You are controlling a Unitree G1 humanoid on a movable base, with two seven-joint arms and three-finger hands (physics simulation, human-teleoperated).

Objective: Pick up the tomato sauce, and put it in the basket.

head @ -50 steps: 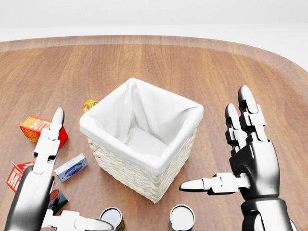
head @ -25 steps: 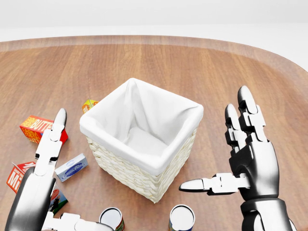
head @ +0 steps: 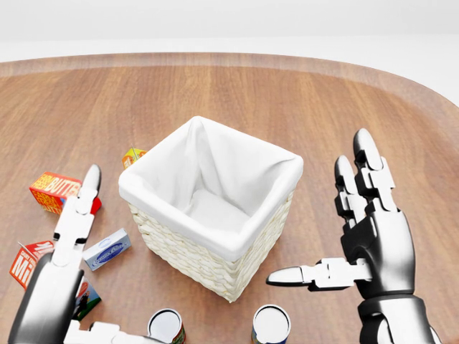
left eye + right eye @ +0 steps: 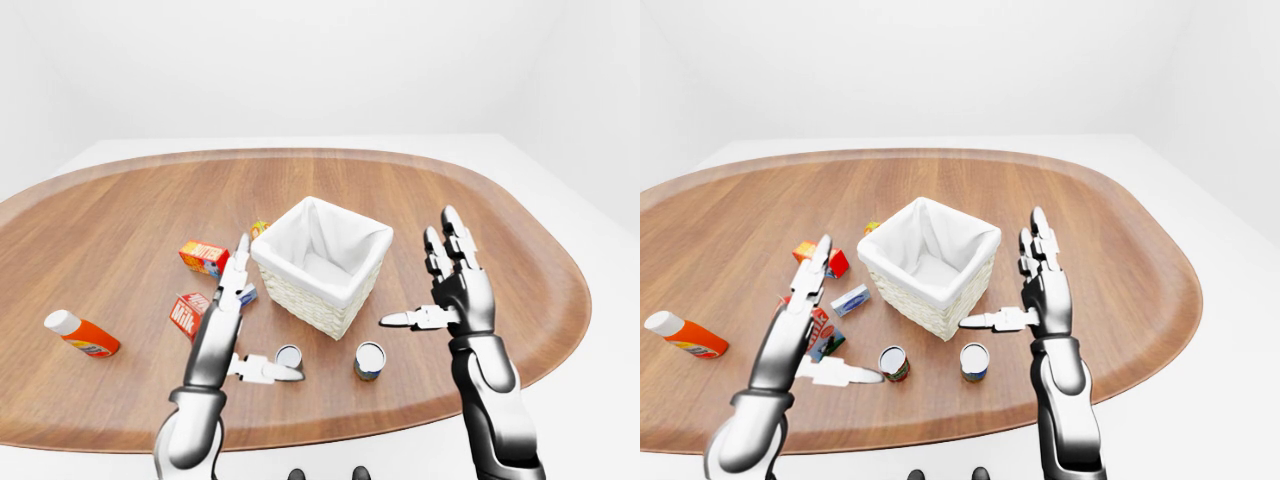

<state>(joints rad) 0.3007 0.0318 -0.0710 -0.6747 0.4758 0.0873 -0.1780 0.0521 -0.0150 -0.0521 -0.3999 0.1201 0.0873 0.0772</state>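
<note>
Two small cans stand upright on the wooden table (image 3: 301,107) just below the basket in the head view. The left can (image 3: 166,326) has a red and green label and looks like the tomato sauce. The right can (image 3: 271,324) has a blue and yellow label. The wicker basket (image 3: 193,261), lined with white cloth, sits mid-table with nothing inside. My left hand (image 4: 270,310) is open, its thumb stretched out beside the left can without touching it. My right hand (image 3: 319,208) is open to the right of the basket, fingers up, thumb pointing at the basket.
Left of the basket lie a red-orange box (image 3: 56,190), a milk carton (image 3: 25,261), a small blue-white box (image 3: 106,249), a little yellow box (image 3: 133,155) and a green-red packet (image 3: 86,297). An orange bottle (image 4: 82,335) lies far left.
My left hand has slid slightly right and down in the head view. The right hand, the basket and the cans have not moved.
</note>
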